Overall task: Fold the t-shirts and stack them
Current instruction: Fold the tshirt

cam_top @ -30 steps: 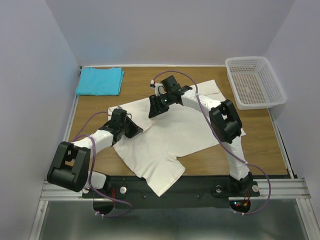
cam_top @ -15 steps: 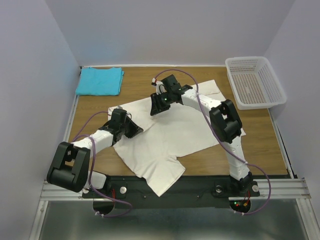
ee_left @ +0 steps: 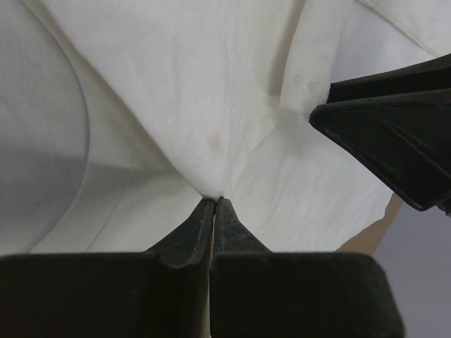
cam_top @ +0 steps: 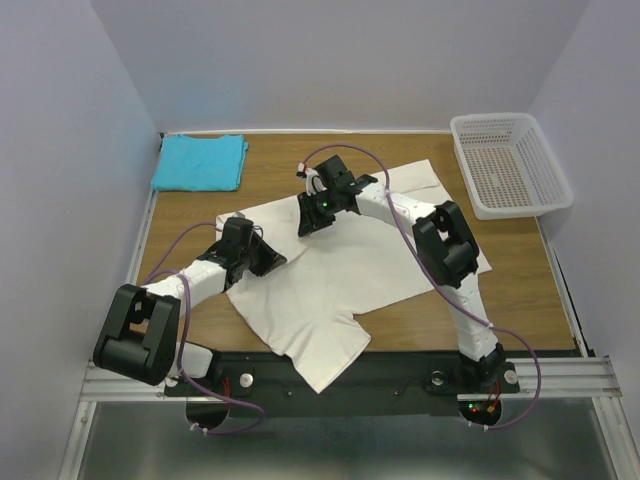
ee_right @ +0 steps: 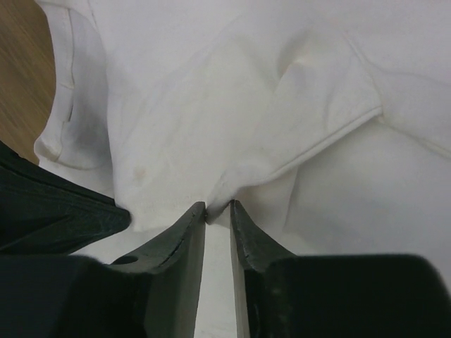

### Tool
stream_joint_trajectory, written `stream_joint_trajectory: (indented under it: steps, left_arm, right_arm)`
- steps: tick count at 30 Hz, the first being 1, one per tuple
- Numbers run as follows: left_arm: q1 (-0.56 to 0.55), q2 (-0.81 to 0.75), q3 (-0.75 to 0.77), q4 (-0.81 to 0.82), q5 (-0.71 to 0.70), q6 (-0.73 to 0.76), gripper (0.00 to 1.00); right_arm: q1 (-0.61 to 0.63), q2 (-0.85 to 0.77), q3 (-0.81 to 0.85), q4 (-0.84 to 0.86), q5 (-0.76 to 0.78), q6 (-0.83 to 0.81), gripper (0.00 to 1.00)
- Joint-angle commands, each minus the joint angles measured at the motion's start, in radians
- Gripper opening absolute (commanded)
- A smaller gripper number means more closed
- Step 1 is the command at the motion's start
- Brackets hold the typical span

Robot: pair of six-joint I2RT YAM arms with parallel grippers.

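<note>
Cream-white t-shirt (cam_top: 340,270), the largest item, lies spread across the middle of the table (cam_top: 520,270), presumably laid out for folding. White mesh basket (cam_top: 525,209), far right, shows nothing inside. Turquoise t-shirt (cam_top: 200,162), far left corner, lies folded, likely the base of the stack. My left gripper (ee_left: 214,201) is pressed together, pinching cream cloth. My right gripper (ee_right: 218,205) has jaws slightly apart astride a cloth ridge; gripped or not, I cannot tell.

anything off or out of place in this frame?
The cream-white t-shirt lies skewed on the table, one end hanging over the near edge onto the black base plate. It carries a faint small stain. The turquoise t-shirt sits neatly folded.
</note>
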Motion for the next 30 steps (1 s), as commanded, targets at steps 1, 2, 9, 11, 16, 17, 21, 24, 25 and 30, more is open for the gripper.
stream_joint_trajectory:
  steps: [1,2,9,11,16,17,21,24,25,30]
  left_arm:
    - [-0.005,-0.036,-0.013,0.023,0.010,0.010,0.00]
    - [-0.005,-0.035,-0.013,0.024,0.010,0.012,0.00]
    - [-0.005,-0.050,-0.024,0.019,0.013,0.021,0.00]
    - [-0.005,-0.072,-0.030,0.010,0.011,0.021,0.00]
    - [-0.005,-0.127,-0.045,-0.021,0.007,0.024,0.00]
    - [-0.005,-0.136,-0.047,-0.027,0.005,0.029,0.00]
    - [-0.002,-0.170,-0.064,-0.047,-0.009,0.032,0.00]
    - [0.001,-0.165,-0.074,-0.050,-0.006,0.038,0.00]
    - [0.001,-0.162,-0.076,-0.050,-0.007,0.039,0.00]
    - [0.002,-0.144,-0.077,-0.050,-0.003,0.052,0.00]
  right_arm:
    - [0.007,-0.004,0.024,0.029,0.053,0.008,0.25]
    - [0.006,-0.009,0.019,0.029,0.064,0.006,0.19]
    - [0.006,-0.050,-0.010,0.031,0.107,-0.015,0.01]
    - [0.004,-0.076,-0.028,0.029,0.139,-0.037,0.01]
    - [-0.002,-0.107,-0.060,0.029,0.211,-0.080,0.01]
    - [-0.004,-0.110,-0.063,0.028,0.222,-0.083,0.01]
    - [-0.014,-0.112,-0.077,0.028,0.239,-0.107,0.00]
    - [-0.019,-0.113,-0.082,0.026,0.249,-0.121,0.01]
    - [-0.021,-0.113,-0.083,0.023,0.257,-0.124,0.00]
    - [-0.039,-0.113,-0.093,0.018,0.282,-0.152,0.01]
